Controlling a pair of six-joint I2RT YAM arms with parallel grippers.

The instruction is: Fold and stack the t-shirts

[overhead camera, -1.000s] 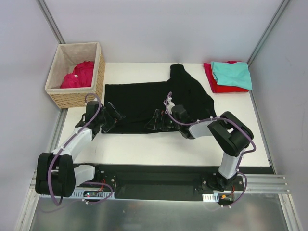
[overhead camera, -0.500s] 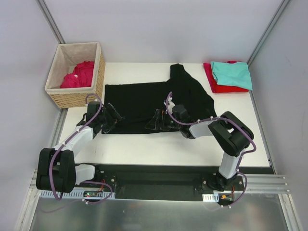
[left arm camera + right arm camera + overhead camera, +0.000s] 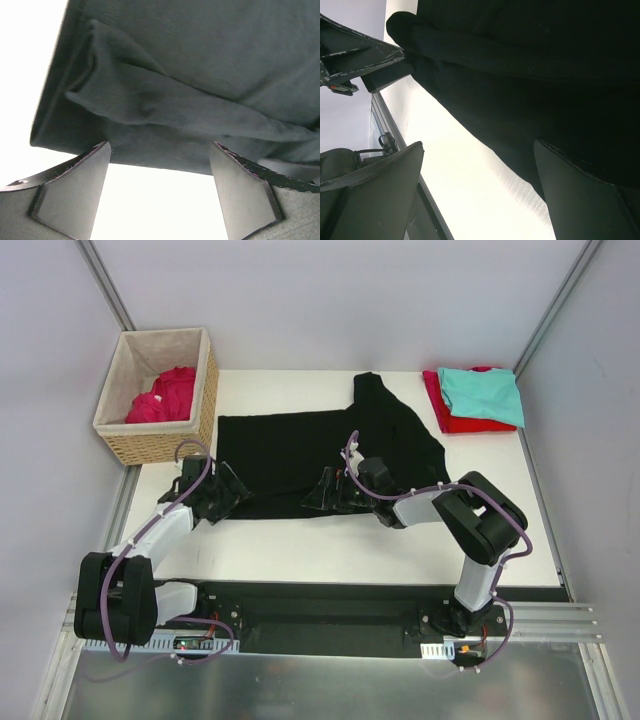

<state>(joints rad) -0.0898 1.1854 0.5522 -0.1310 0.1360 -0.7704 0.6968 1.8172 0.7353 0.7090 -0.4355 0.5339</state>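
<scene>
Sitting low at the near hem of the black t-shirt (image 3: 300, 445), which lies spread on the table (image 3: 300, 540), the left jaws and right jaws both gape wide and hold nothing. Spacing suggests a two-point pinch to lift the hem and fold it away. Finished stack at far right corner: teal t-shirt (image 3: 482, 390) on red t-shirt (image 3: 450, 420).

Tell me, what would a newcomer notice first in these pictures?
A large black t-shirt lies spread centrally, the open left gripper and right gripper at its near edge. Far right, a teal t-shirt lies on a red t-shirt; far left, a wicker basket holds a crimson shirt.
</scene>
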